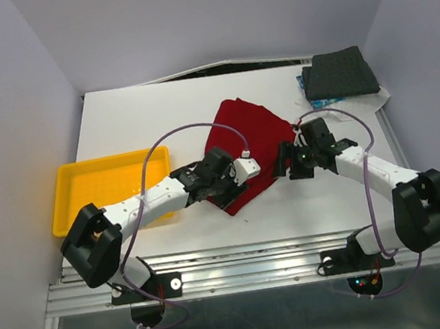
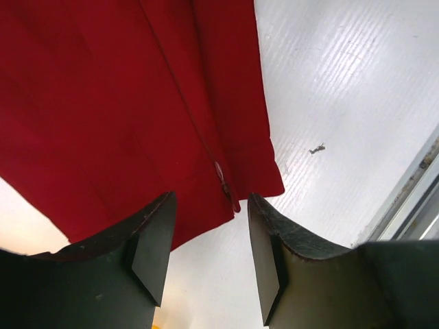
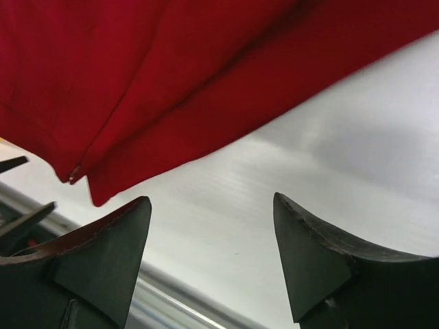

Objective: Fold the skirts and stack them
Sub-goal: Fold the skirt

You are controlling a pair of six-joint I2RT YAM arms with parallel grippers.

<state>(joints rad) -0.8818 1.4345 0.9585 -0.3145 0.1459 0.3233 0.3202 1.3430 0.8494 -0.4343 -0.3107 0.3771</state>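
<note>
I see the red skirt [image 1: 245,137] lying flat mid-frame on the tabletop [image 1: 141,118]. My left end effector [image 2: 209,226] is spread and empty, with the skirt's hem corner just past its tips. My right end effector [image 3: 212,233] gapes wide, holding nothing, beside the skirt's right corner. At upper right, the charcoal skirt [image 1: 342,73] sits folded on the blue floral skirt [image 1: 315,102].
</note>
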